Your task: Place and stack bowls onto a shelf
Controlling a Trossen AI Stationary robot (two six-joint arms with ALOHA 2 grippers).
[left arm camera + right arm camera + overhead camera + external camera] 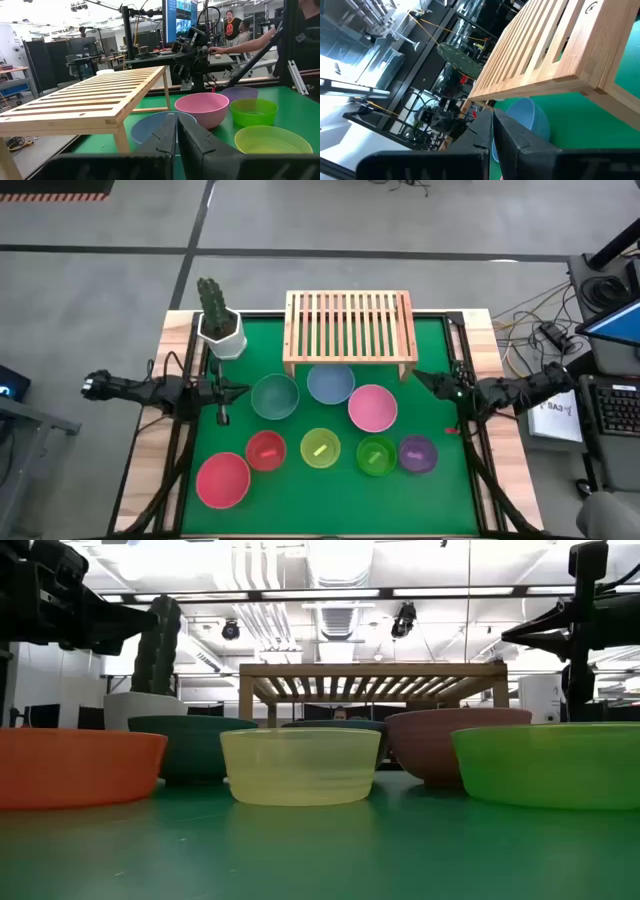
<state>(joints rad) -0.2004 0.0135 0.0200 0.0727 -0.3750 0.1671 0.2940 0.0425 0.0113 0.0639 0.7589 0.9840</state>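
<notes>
Nothing on the shelf [349, 328] yet, slatted top bare, sitting at the far edge of the green mat [300, 490] with its long axis running side to side across the table. All eight bowls down on the mat in front of it, in two rough rows.

Back row, closest to the shelf: teal bowl [275, 396], blue bowl [330, 383] partly tucked under the shelf's front edge, pink bowl [373, 407]. Big red-pink bowl [222, 480] way out at the near left corner. Front row of small ones: red bowl [265, 450], yellow bowl [320, 450], green bowl [375, 456], purple bowl [417, 453].

Both arms parked at the sides, roughly level with the back row. Left gripper [236, 391] pointing inward just beside the teal bowl, fingers pressed together, holding nothing. Right gripper [422, 380] pointing in from the other side, near the shelf's right leg, pink bowl just ahead and a bit nearer the front; fingers closed as well, empty.

So the key bit, probably: teal lies straight ahead of the left gripper, pink closest to the right one. Blue sits between, about even. Either way, fingers need opening first, then a short reach inward, then a lift up and back onto the slats. Guessing big bowls first as bases, small ones stacked inside after.
</notes>
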